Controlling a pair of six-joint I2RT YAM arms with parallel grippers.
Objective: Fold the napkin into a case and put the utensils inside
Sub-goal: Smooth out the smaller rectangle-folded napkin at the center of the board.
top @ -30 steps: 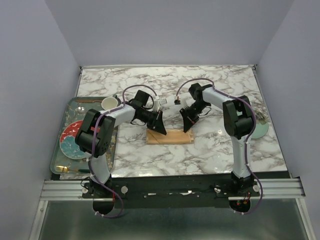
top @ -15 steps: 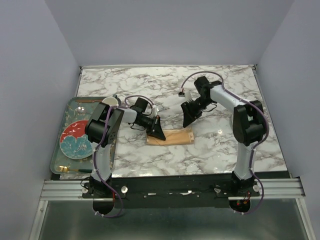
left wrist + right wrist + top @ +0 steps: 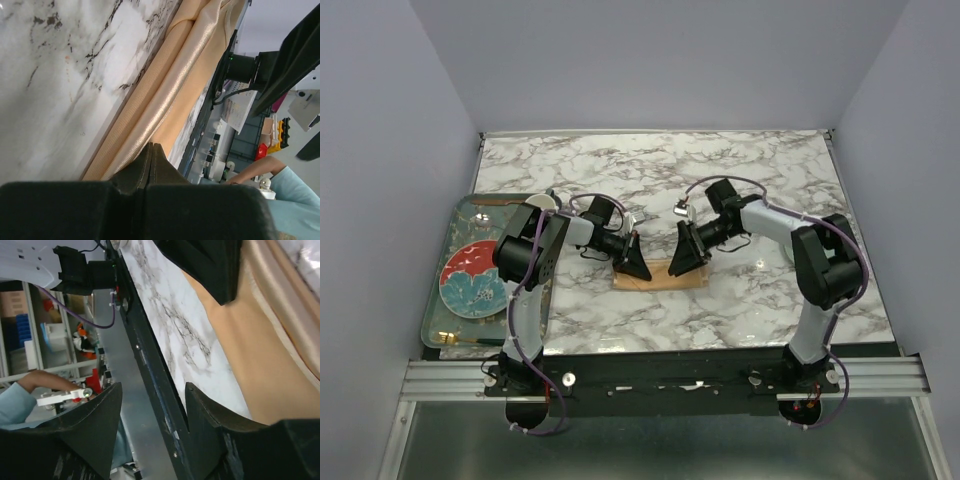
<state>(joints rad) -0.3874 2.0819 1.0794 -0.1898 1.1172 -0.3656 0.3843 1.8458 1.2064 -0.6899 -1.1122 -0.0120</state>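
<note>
The napkin (image 3: 665, 277) lies on the marble as a narrow peach-orange case, several layers thick (image 3: 190, 75) (image 3: 265, 355). My left gripper (image 3: 640, 270) is down on its left end. Its jaws are shut tight (image 3: 151, 145), tips meeting on the glossy fold. My right gripper (image 3: 682, 255) hovers just above the right half of the cloth, open, with nothing between its fingers (image 3: 154, 386). A gold utensil (image 3: 460, 343) lies at the near edge of the tray, away from both grippers.
A grey patterned tray (image 3: 438, 310) sits at the left edge with a red and teal plate (image 3: 470, 280) and a cream cup (image 3: 542, 204). The table's black front rail (image 3: 150, 385) runs under the right gripper's view.
The right gripper has opened, let go of the napkin's right end, lifted away and moved to the left. The left gripper has closed on the left end.
</note>
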